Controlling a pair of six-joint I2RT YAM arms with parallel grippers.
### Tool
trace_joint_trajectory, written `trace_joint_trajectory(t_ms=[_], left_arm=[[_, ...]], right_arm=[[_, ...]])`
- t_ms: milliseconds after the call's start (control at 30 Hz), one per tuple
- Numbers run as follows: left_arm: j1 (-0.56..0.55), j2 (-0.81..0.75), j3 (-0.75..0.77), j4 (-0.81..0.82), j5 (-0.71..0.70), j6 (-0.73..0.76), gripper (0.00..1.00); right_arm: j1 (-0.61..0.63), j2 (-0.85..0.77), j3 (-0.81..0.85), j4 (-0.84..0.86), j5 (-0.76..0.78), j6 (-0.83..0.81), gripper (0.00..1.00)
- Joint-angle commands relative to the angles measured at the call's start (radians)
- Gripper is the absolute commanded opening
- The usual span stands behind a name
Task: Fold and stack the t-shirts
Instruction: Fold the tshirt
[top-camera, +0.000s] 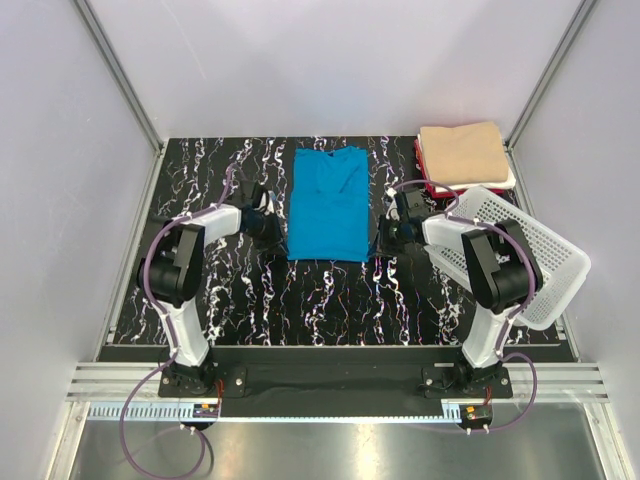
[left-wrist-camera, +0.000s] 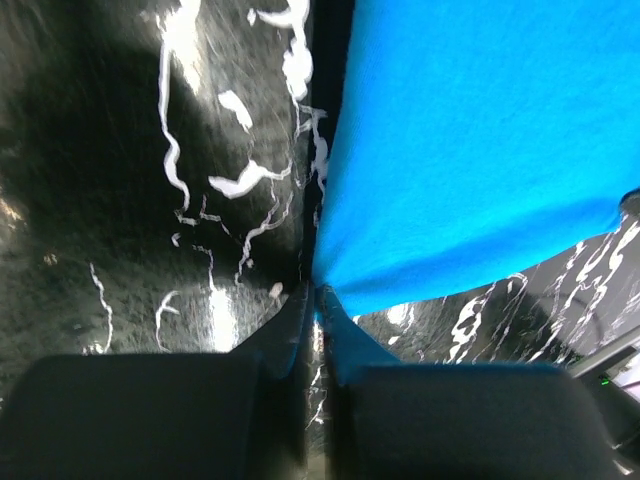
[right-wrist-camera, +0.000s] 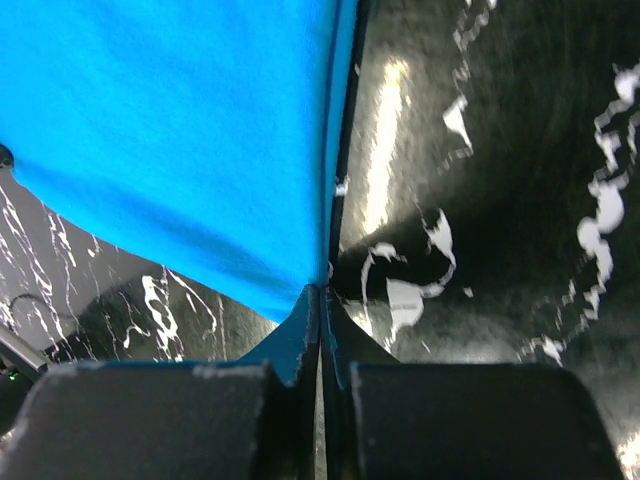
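Note:
The turquoise-blue t-shirt lies folded into a long strip at the middle of the black marbled table. My left gripper sits at its lower left edge and is shut on that edge; in the left wrist view the closed gripper pinches the blue cloth. My right gripper sits at the lower right edge, shut on it; the right wrist view shows the gripper closed on the cloth. A folded tan t-shirt tops a stack at the back right, with a white edge and a red edge under it.
A white perforated plastic basket lies tilted at the right side, under my right arm and just in front of the folded stack. Metal frame posts and grey walls close in the table on three sides.

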Motion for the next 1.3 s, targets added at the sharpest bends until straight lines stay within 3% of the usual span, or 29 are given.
trace_joint_trajectory(t_ms=[0, 67, 133, 233, 267, 433, 500, 633, 733, 1100, 1267], left_arm=[[-0.008, -0.072, -0.034, 0.013, -0.051, -0.011, 0.22], [-0.008, -0.109, -0.049, 0.013, -0.059, -0.010, 0.27], [-0.008, -0.148, -0.038, -0.001, -0.091, -0.002, 0.26], [-0.008, -0.185, 0.023, -0.061, -0.123, 0.024, 0.27], [-0.009, -0.190, 0.035, -0.064, -0.091, 0.030, 0.27], [-0.070, -0.169, 0.123, -0.052, 0.038, 0.018, 0.27], [-0.112, -0.138, 0.134, -0.033, 0.075, 0.001, 0.27], [-0.147, -0.081, 0.118, 0.039, 0.095, -0.042, 0.26], [-0.146, -0.035, 0.088, 0.054, 0.070, -0.049, 0.26], [-0.147, -0.079, -0.067, 0.062, -0.075, -0.045, 0.24], [-0.138, -0.167, -0.024, -0.013, -0.103, -0.019, 0.30]], right_arm=[[0.004, -0.062, -0.036, 0.000, 0.040, -0.006, 0.00], [0.005, -0.086, -0.043, -0.005, 0.015, 0.000, 0.01], [0.002, -0.106, -0.048, -0.011, -0.006, 0.014, 0.13], [0.008, -0.151, -0.040, -0.043, -0.019, 0.043, 0.18], [0.011, -0.166, -0.022, -0.070, -0.020, 0.048, 0.24], [0.048, -0.169, 0.038, -0.135, 0.007, 0.079, 0.32], [0.059, -0.148, 0.068, -0.141, 0.006, 0.094, 0.29], [0.090, -0.094, 0.119, -0.140, -0.016, 0.095, 0.13], [0.090, -0.028, 0.122, -0.140, 0.024, 0.092, 0.10], [0.088, -0.057, 0.012, -0.134, 0.141, 0.059, 0.08], [0.088, -0.158, 0.003, -0.160, 0.147, 0.095, 0.20]])
